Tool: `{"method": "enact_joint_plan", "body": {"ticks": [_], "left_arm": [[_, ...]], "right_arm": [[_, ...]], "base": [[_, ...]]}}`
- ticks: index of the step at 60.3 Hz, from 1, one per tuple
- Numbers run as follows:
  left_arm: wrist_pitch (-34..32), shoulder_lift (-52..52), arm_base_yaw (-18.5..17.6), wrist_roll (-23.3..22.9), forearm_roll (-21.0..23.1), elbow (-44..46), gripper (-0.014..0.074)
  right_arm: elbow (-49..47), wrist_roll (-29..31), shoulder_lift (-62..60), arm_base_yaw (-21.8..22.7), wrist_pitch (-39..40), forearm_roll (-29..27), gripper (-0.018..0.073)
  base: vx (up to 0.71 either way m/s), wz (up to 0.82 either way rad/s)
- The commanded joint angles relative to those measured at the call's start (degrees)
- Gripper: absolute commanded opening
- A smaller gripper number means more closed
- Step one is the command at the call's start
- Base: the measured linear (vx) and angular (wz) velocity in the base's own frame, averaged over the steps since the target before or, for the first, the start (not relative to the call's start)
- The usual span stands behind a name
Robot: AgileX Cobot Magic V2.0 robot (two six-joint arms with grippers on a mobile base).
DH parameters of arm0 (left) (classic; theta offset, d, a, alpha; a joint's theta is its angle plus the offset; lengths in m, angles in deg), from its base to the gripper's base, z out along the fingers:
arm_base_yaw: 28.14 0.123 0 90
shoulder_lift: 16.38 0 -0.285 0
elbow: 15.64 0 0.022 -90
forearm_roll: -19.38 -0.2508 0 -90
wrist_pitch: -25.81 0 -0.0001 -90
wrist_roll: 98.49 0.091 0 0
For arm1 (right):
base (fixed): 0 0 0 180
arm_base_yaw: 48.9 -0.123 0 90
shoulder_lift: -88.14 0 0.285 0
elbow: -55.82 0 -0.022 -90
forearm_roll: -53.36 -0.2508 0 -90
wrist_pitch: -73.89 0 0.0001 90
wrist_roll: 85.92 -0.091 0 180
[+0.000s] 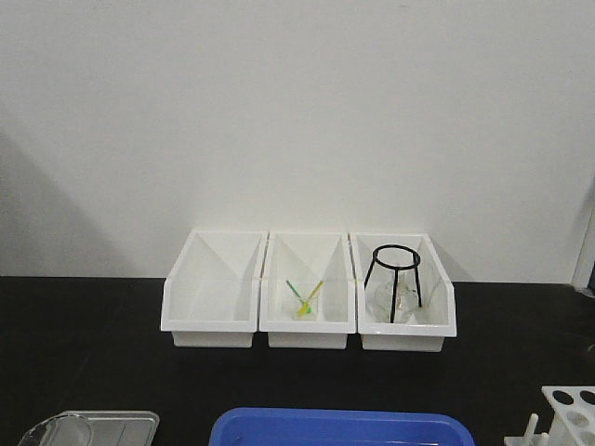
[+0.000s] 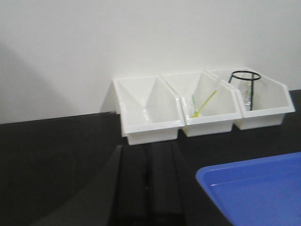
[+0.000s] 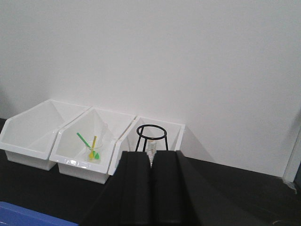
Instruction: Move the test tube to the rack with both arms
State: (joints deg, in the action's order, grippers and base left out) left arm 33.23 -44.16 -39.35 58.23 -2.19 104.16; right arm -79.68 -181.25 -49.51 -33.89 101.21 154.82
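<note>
Fingers [image 3: 150, 188] of right arm pressed together, holding nothing; left fingers [image 2: 148, 188] likewise. No test tube visible anywhere; rack [image 1: 569, 409] off right. Risk: blind reach knocking rack.

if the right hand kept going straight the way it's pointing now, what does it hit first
Most likely the rightmost white bin, holding the black wire tripod: it sits directly beyond the closed fingers of the right hand. Depth is unclear; aimed higher, it would meet the white wall behind.
</note>
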Motion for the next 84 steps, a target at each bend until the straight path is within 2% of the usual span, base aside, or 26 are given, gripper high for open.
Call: {"method": "enact_joint_plan", "body": {"ticks": [1,8,15,20,24,51,53,56,63,67,72,78,84], "left_arm": [[-4.16,6.21,3.47,-2.81,-0.02,-3.44,-0.0006],[-3.94,14.53,7.19,-5.97,-0.02,-10.14,-0.0006],[-4.01,20.93,9.05,-5.97,0.44,-15.68,-0.0006],[-5.85,21.57,9.17,-5.92,0.82,-18.94,-0.0006],[-3.04,21.62,9.11,-5.92,1.4,-18.69,-0.0006],[-5.3,21.48,9.11,-5.4,1.5,-18.69,-0.0006],[-5.47,21.48,9.11,-3.85,3.11,-18.69,-0.0006],[-5.49,21.48,9.11,0.87,7.58,-18.69,-0.0006],[-5.34,21.48,9.11,17.31,20.69,-18.74,-0.0006],[-5.34,21.48,9.11,23.28,23.79,-18.74,-0.0006],[-5.44,21.48,9.11,23.64,22.8,-18.74,-0.0006],[-5.37,21.48,9.11,21.47,20.07,-18.74,-0.0006],[-5.2,21.48,9.11,21.46,20.29,-18.74,-0.0006]], "right_arm": [[-2.04,0.0,0.04,0.22,-1.2,-0.4,-0.0011],[-2.04,0.0,0.04,0.22,-1.2,-0.4,-0.0011],[-2.04,0.0,0.04,0.22,-1.2,-0.4,-0.0011],[-2.04,0.02,0.09,0.22,-1.2,-0.34,-0.0011],[-2.04,0.02,0.09,0.22,-1.2,-0.59,-0.0011],[-2.04,0.02,0.09,0.22,-1.2,-0.59,-0.0011],[-2.04,0.02,0.09,0.22,-1.2,-0.59,-0.0011],[-2.04,0.02,0.09,0.22,-1.2,-0.59,-0.0011],[-2.04,0.02,0.09,0.22,-1.2,-0.59,-0.0011],[-2.04,0.02,0.09,0.22,-1.2,-0.59,-0.0011],[-2.04,0.02,0.09,0.22,-1.2,-0.59,-0.0011],[-2.04,0.02,0.09,0.22,-1.2,-0.59,-0.0011],[-2.04,0.02,0.09,0.22,-1.2,-0.52,-0.0011]], "base": [[0.0,0.0],[0.0,0.0],[0.0,0.0],[0.0,0.0],[0.0,0.0],[0.0,0.0],[0.0,0.0],[0.0,0.0],[0.0,0.0],[0.0,0.0],[0.0,0.0],[0.0,0.0],[0.0,0.0]]}}
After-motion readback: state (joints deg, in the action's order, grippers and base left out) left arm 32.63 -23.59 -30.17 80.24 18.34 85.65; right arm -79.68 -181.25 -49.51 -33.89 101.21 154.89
